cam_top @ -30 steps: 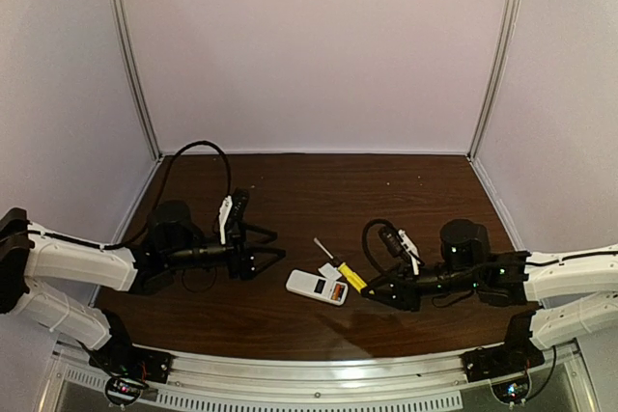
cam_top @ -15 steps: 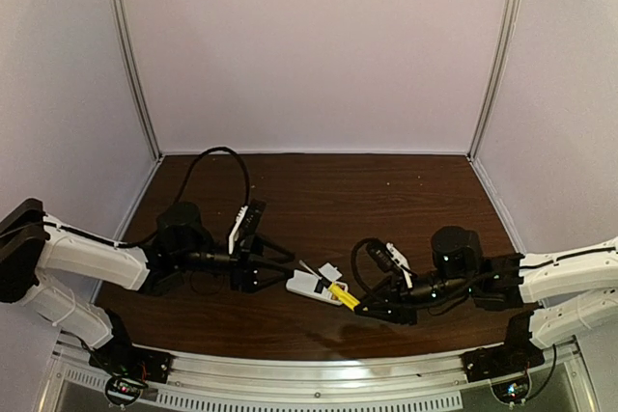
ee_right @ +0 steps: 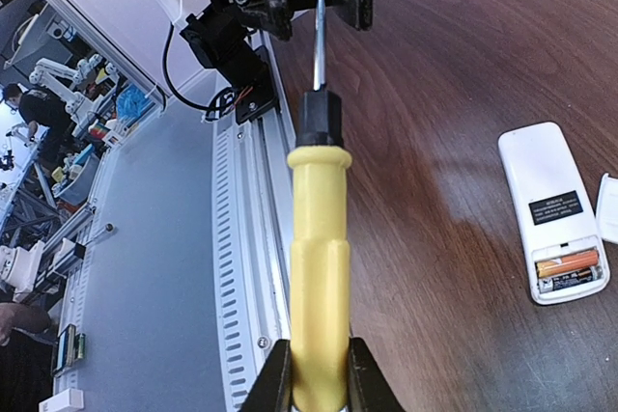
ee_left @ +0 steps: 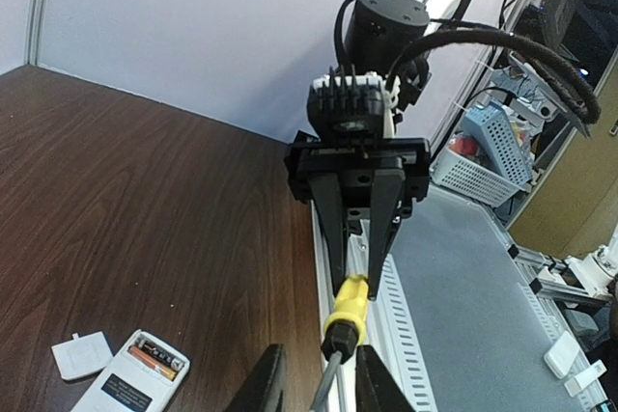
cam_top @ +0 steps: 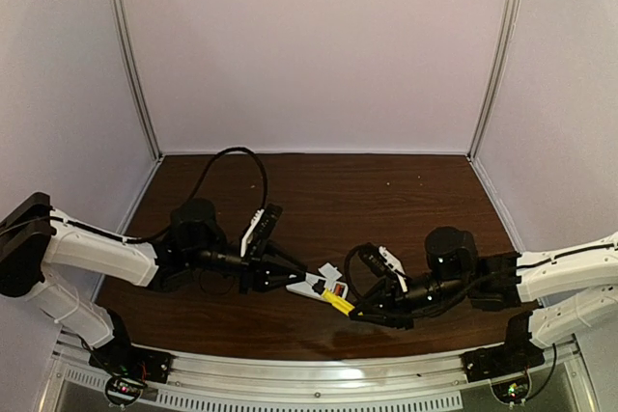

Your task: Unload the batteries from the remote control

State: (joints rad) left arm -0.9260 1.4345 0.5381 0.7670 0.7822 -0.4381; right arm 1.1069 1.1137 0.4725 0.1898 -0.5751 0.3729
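My right claw (ee_right: pixel 319 373) is clenched on the handle of the yellow plastic screwdriver (ee_right: pixel 320 238), which has a black collar and a thin metal shaft. The handle sits squarely between my two fingers. The shaft points straight across at my left claw (ee_left: pixel 319 388), which is released. Its fingers (ee_left: pixel 263 385) stand on either side of the shaft with a gap on each side, so nothing is gripped there.

The small white rectangular remote control (ee_right: pixel 548 202) lies flat on the dark brown wooden counter (ee_right: pixel 463 65), just beside the screwdriver and apart from both claws. Its back faces up (I can see a dark label patch on it), and its compartment at one end is uncovered. The two small cylindrical batteries (ee_right: pixel 570 267) are inside that compartment, side by side. One is orange-toned and the other is dark.

A small flat white cover piece (ee_left: pixel 82 355) rests on the counter just beside the remote control, not touching it as far as I can tell.

From the top camera, both of my arms reach low toward the middle of the counter, left from the left and right from the right. The remote control lies between the two claws, and the yellow handle is on its near side.
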